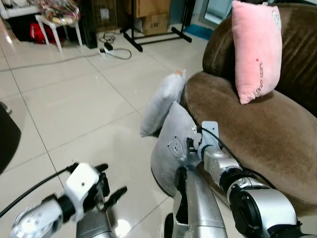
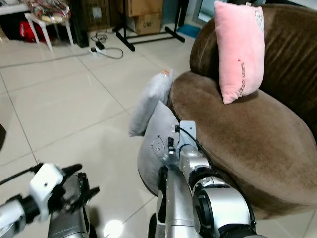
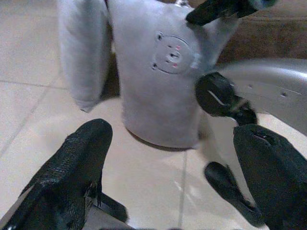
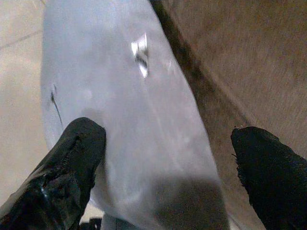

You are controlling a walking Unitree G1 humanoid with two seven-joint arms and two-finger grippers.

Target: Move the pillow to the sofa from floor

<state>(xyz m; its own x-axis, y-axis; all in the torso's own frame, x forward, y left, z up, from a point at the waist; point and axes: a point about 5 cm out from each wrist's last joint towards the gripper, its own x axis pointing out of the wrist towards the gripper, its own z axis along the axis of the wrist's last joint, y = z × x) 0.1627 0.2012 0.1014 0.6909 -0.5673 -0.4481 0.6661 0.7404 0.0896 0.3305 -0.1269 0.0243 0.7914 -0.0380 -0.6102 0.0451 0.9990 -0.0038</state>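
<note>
1. Right pincer [image 4: 168, 158] was where you had it, spread wide over the top edge of the bear pillow [image 1: 171, 148], one black finger [image 4: 72, 158] on the pillow's floor side and the other over by the sofa; neither finger clearly pressed the fabric.
2. Your left pincer [image 3: 177, 177] hung low over the tile floor [image 1: 74, 99], fingers parted wide and holding nothing, aimed at the pillow's face from a short way off.
3. You could see the bear pillow was pale grey and soft, with a small stitched bear face [image 3: 170, 55] on its front. It stood on edge on the floor, leaning against the front of the sofa [image 1: 247, 124].
4. A second grey pillow [image 1: 161, 104] stood just behind it, also on the floor and tilted against the sofa's edge, touching the first.
5. On the sofa, which was brown and rounded, a pink pillow [image 1: 256, 49] stood upright against the backrest.
6. You were looking at glossy cream tiles that showed a bright lamp reflection near the robot's feet.
7. Farther back in the room stood a white chair [image 1: 57, 22] with patterned cloth on it, cardboard boxes [image 1: 148, 15], a black stand's feet [image 1: 153, 37], and a power strip with cables [image 1: 111, 49] on the floor.
</note>
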